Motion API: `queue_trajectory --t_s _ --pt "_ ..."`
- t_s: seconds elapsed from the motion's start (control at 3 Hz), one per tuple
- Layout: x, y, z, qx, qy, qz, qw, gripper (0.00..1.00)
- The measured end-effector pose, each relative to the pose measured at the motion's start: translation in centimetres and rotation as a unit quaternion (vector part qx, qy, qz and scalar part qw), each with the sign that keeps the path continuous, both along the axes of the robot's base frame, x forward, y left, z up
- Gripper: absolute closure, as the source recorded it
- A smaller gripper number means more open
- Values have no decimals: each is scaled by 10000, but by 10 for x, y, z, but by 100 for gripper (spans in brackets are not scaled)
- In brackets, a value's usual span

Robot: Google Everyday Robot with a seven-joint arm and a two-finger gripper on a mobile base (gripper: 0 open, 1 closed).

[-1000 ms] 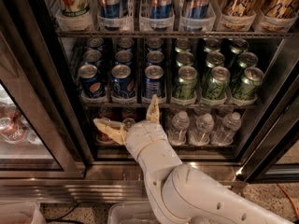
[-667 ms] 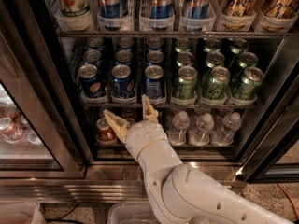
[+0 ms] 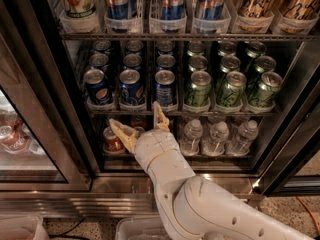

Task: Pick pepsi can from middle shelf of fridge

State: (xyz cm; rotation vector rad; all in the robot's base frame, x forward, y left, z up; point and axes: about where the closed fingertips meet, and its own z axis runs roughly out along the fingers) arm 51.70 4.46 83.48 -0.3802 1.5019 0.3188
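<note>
The fridge (image 3: 55, 114) stands open in front of me. Its middle shelf (image 3: 180, 111) holds lanes of dark-blue pepsi cans on the left and green cans (image 3: 227, 89) on the right. The front pepsi cans stand at the left (image 3: 97, 87), in the middle (image 3: 131, 87) and at the right (image 3: 164, 87). My gripper (image 3: 140, 121) is open and empty, just below the shelf's front edge, under the middle and right pepsi lanes. One finger (image 3: 121, 132) points left and the other (image 3: 160, 116) reaches up to the shelf edge.
The top shelf (image 3: 165, 34) holds tall slim cans in trays. The bottom shelf holds water bottles (image 3: 217, 136) and a red can (image 3: 112, 140). A glass door panel (image 3: 20, 134) is at the left and a black frame post (image 3: 295, 144) at the right. The steel base (image 3: 125, 194) lies below.
The gripper has stayed almost in place just below the middle shelf's front edge, with its fingers staying spread apart.
</note>
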Motion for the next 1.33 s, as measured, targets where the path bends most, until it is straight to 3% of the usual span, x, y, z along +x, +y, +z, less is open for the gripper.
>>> queue_trajectory --t_s 0.33,0.67,1.33 --pt "1 0 0 -1 4 -22 10000 26" --pt "11 -4 -1 -9 51 -154 9999 23" --pt "32 2 -3 -64 102 -113 9999 23"
